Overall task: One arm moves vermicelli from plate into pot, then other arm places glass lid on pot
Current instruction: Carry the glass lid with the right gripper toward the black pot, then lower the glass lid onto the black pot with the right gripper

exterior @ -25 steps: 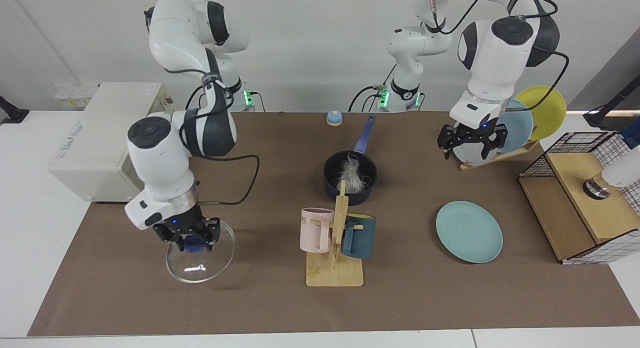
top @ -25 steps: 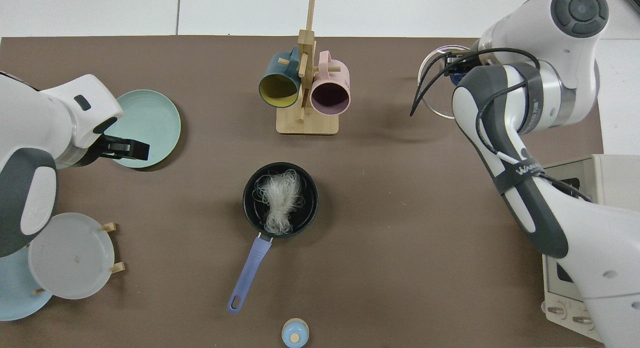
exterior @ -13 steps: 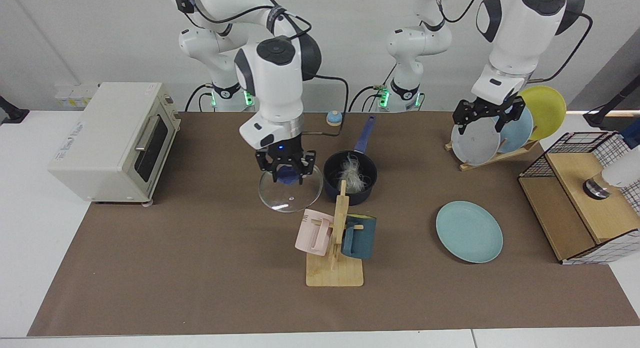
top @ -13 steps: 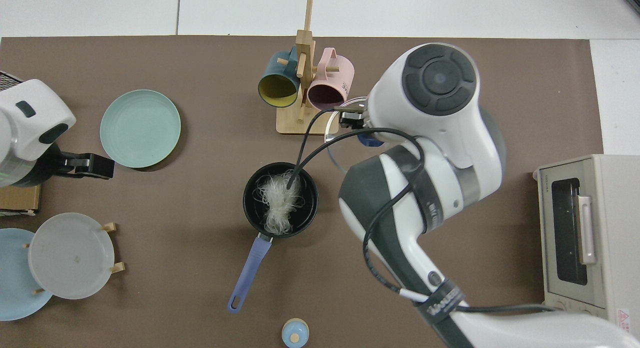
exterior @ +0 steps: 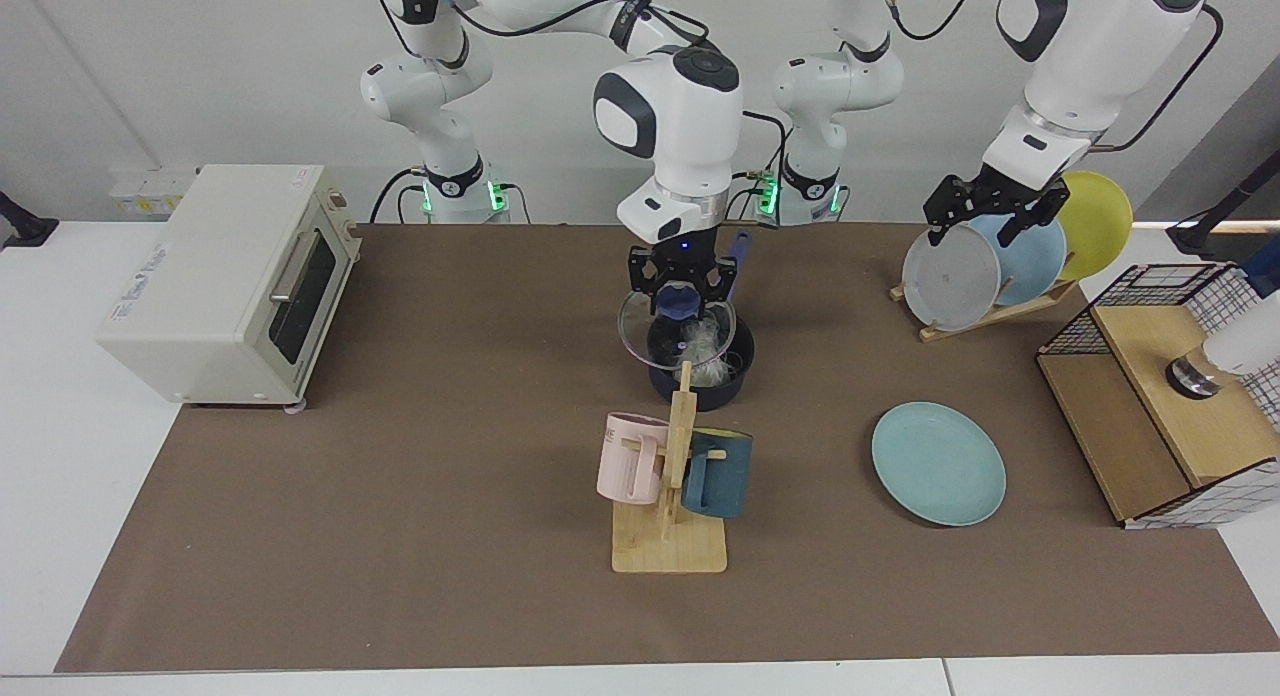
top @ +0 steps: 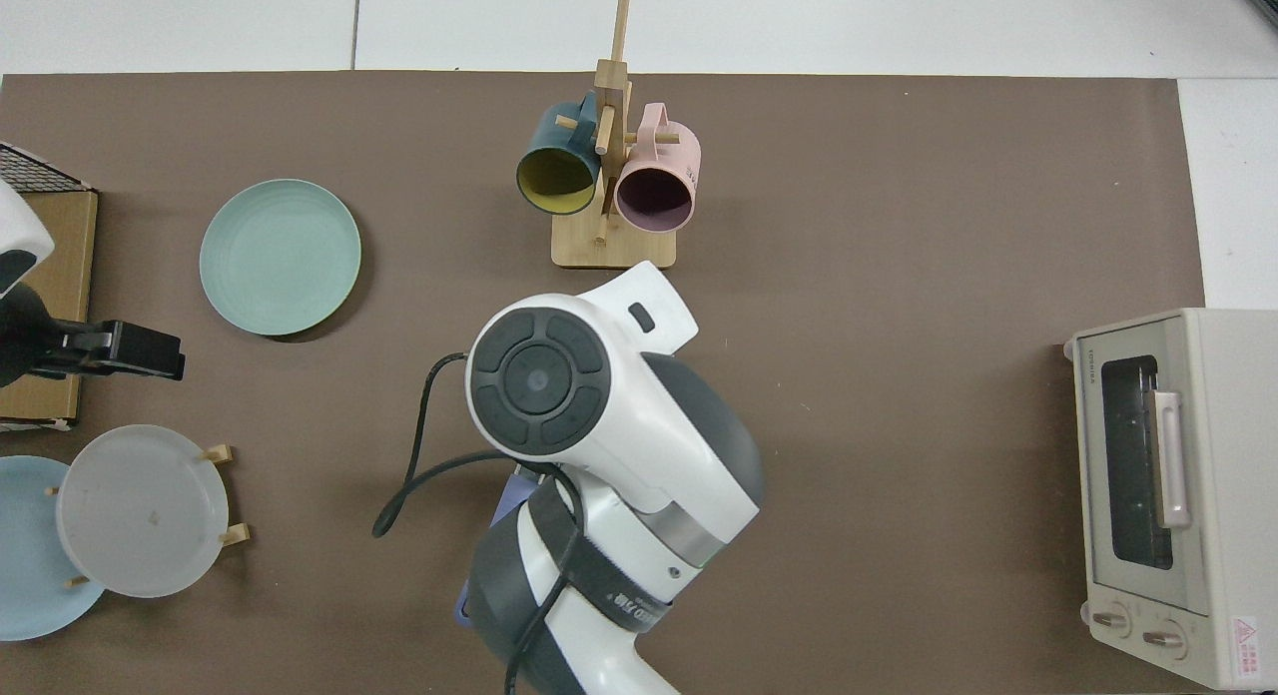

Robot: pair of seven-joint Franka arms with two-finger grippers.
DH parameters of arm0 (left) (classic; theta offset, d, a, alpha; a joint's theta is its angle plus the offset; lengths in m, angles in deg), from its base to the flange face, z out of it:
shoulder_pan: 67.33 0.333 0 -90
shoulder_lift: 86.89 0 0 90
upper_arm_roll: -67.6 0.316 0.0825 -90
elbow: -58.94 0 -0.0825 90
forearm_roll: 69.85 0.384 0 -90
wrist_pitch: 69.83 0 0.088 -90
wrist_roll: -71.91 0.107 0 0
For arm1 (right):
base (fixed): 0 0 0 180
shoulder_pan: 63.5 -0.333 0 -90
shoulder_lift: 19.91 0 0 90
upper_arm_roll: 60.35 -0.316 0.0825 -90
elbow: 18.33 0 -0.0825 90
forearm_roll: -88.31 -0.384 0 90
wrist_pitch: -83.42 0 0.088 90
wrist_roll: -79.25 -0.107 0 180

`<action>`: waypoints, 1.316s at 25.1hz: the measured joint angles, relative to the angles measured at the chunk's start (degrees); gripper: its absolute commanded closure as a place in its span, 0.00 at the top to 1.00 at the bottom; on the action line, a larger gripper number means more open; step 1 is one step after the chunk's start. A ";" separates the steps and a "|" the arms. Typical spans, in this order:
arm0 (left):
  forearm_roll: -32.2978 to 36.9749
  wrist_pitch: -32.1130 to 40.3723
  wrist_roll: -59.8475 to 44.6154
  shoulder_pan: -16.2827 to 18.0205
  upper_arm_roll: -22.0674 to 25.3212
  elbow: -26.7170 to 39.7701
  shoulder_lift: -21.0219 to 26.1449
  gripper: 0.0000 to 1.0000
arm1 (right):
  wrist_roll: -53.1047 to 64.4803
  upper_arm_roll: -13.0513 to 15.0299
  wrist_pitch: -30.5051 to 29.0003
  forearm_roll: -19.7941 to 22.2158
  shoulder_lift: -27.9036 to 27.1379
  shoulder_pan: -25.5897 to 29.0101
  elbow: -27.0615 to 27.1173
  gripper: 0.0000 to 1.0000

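**Inspector:** Checking the centre of the facing view: the right gripper (exterior: 681, 284) is clamped on the blue knob of the glass lid (exterior: 668, 338), jaws closed around it. The lid hangs tilted just above the pot (exterior: 700, 374), overlapping its rim; whether they touch, I cannot tell.

**Clerk:** And the vermicelli (exterior: 706, 344)?

**Inspector:** Inside the pot, visible through the glass. In the top view the right arm's wrist housing covers the pot; only a bit of blue handle shows beneath it.

**Clerk:** The other arm?

**Inspector:** The left gripper (exterior: 985, 206) waits at upper right of the facing view, raised over the standing plates (exterior: 950, 274), jaws spread and holding nothing.

**Clerk:** The plate (exterior: 938, 463)?

**Inspector:** Flat on the brown mat at right of centre, bare. A mug stand (exterior: 670, 536) sits below the pot, a toaster oven (exterior: 225, 281) at left.
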 measured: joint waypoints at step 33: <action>-0.84 1.56 -1.37 -3.36 1.45 -3.55 1.00 1.00 | -2.54 0.25 -6.43 1.88 -5.84 -3.69 -1.99 0.00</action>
